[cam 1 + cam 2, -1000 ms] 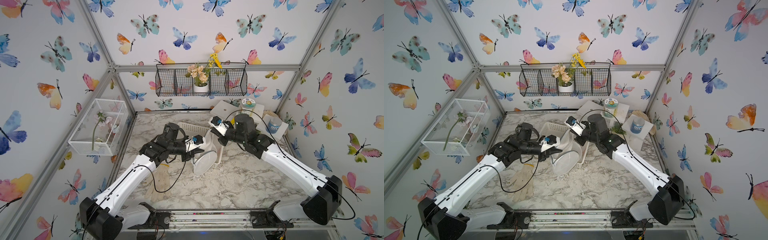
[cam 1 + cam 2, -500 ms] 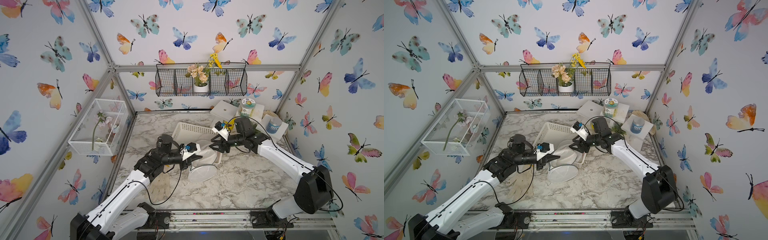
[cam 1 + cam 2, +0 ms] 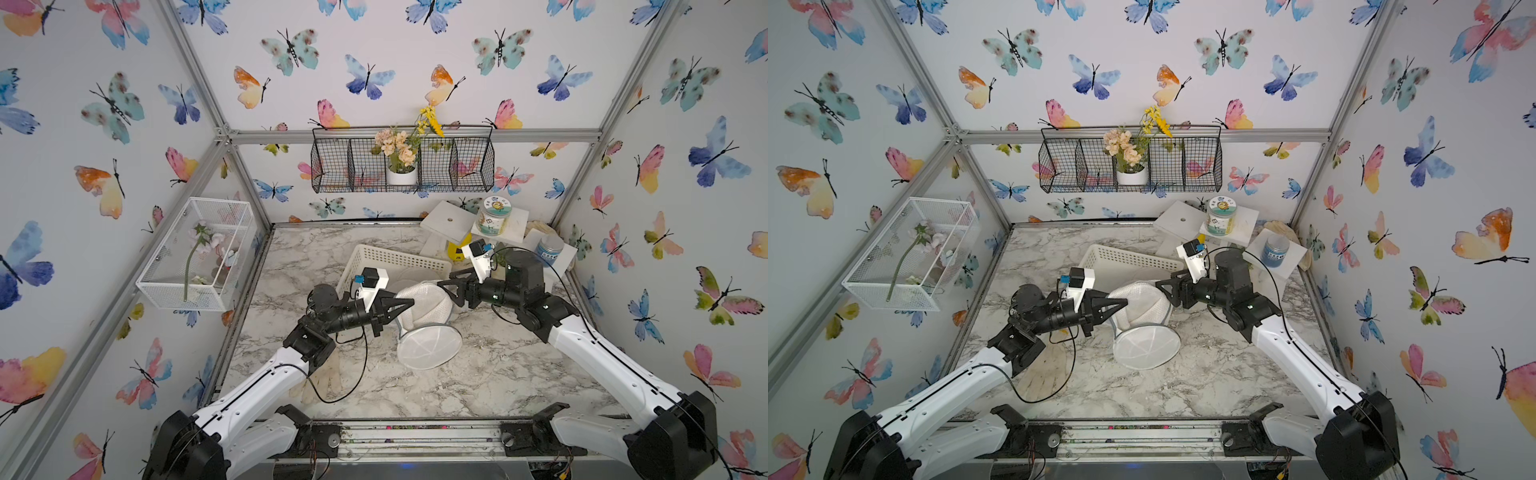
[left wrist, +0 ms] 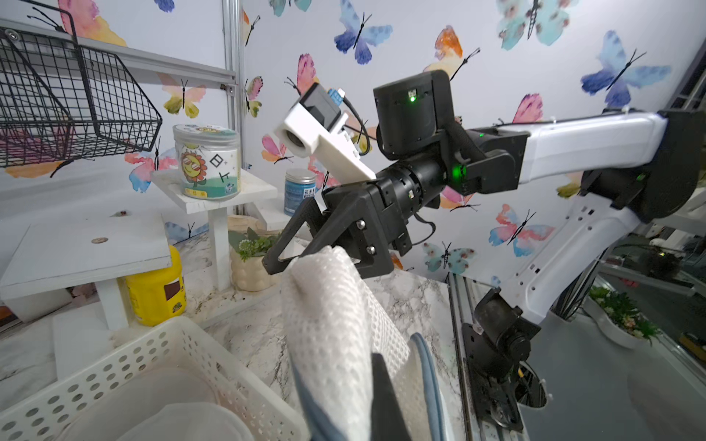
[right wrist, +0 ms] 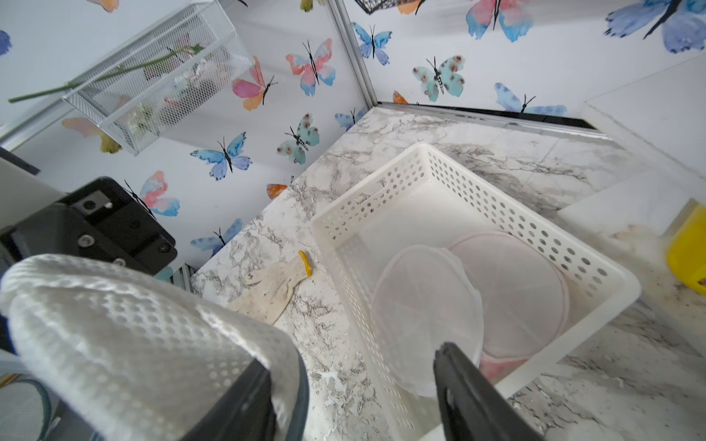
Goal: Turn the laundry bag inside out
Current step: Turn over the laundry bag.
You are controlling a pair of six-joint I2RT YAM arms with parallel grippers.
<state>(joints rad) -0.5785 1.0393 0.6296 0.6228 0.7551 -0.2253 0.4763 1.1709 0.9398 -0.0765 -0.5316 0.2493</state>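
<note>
Both top views look down from high up at the front on the whole marble table (image 3: 498, 374), and both wrist views sit very close to the laundry bag (image 4: 328, 305), which all four share.

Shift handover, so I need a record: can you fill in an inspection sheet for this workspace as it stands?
Surface: marble-pattern tabletop, grimy in places.
Job's things: white mesh laundry bag with grey-blue rim, top pulled up between the grippers.
Clutter: white perforated plastic basket holding flat round mesh pieces; soiled white work glove; yellow container; sunflower-label jar and blue-label jar on white stands.
Grippers: left gripper shut on the bag's mesh; right gripper open at the bag's top.
Cables: black cable loop hangs from each arm.
Surroundings: butterfly-papered walls; black wire wall basket; white mesh box with artificial flower.
</note>
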